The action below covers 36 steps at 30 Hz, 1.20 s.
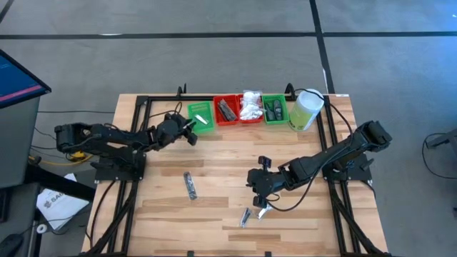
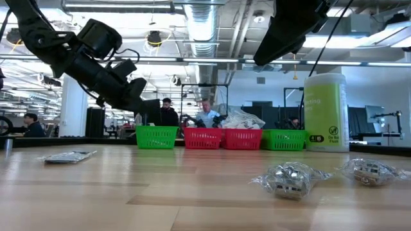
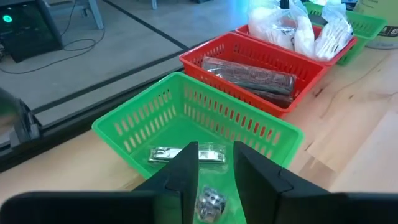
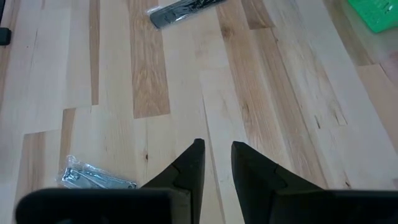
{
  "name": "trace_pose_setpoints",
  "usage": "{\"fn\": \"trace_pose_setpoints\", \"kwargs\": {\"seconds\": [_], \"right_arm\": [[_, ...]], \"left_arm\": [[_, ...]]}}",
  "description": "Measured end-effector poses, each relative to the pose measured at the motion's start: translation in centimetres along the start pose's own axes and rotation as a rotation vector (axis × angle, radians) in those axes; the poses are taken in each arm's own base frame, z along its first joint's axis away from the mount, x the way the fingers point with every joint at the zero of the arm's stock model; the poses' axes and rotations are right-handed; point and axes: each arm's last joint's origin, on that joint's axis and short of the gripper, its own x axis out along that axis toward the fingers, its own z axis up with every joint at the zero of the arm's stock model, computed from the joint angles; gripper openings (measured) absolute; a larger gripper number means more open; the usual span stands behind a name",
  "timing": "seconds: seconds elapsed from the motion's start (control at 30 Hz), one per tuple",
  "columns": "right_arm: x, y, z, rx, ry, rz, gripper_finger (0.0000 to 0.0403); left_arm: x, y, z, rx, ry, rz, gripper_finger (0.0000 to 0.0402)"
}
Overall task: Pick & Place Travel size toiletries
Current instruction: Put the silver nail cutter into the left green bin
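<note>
My left gripper (image 1: 193, 134) hovers at the near rim of the left green tray (image 3: 205, 118), fingers (image 3: 186, 165) apart. A small silver packet (image 3: 210, 203) shows in the gap between them. Another silver packet (image 3: 186, 154) lies on the tray floor. My right gripper (image 1: 257, 193) hangs over bare table near the front, fingers slightly apart (image 4: 216, 146) with nothing between them. Two silver packets (image 1: 246, 216) (image 2: 366, 170) lie on the wood close by it. A dark narrow packet (image 1: 190, 184) lies flat at mid table. My left gripper has the small silver packet (image 3: 210, 203) in the gap between its fingers, with green showing beside it. I cannot tell whether either finger touches it.
A row of trays stands along the far edge: green (image 1: 202, 114), red (image 1: 227, 109) with dark pieces, red (image 1: 251, 107) with white packets, green (image 1: 275, 109). A tall pale green cylinder (image 1: 305, 108) stands at the row's right end. A black frame borders the table.
</note>
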Motion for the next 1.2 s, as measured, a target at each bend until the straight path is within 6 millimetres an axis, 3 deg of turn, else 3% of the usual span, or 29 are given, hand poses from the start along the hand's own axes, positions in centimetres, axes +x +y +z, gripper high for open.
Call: {"fn": "trace_pose_setpoints", "kwargs": {"seconds": [0.33,0.5,0.83,1.0,1.2], "right_arm": [[0.0,0.1,-0.1,0.000,0.002,0.007,0.0071],[0.7,0.3,-1.5,-0.045,0.056,0.108,0.0071],[3.5,2.9,-4.3,-0.081,0.147,0.296,0.0074],[5.7,4.3,-5.1,-0.130,0.183,0.337,0.0105],[7.1,5.1,-5.1,-0.157,0.204,0.337,0.0179]], "left_arm": [[0.0,-0.1,1.1,-0.054,-0.098,-0.018,0.0094],[0.0,-0.2,1.1,-0.056,-0.101,-0.027,0.0095],[-1.1,-2.2,1.7,-0.067,-0.142,-0.307,0.0095],[-2.2,-3.6,2.1,-0.070,-0.196,-0.436,0.0095],[-3.3,-4.9,2.0,-0.060,-0.211,-0.517,0.0095]]}}
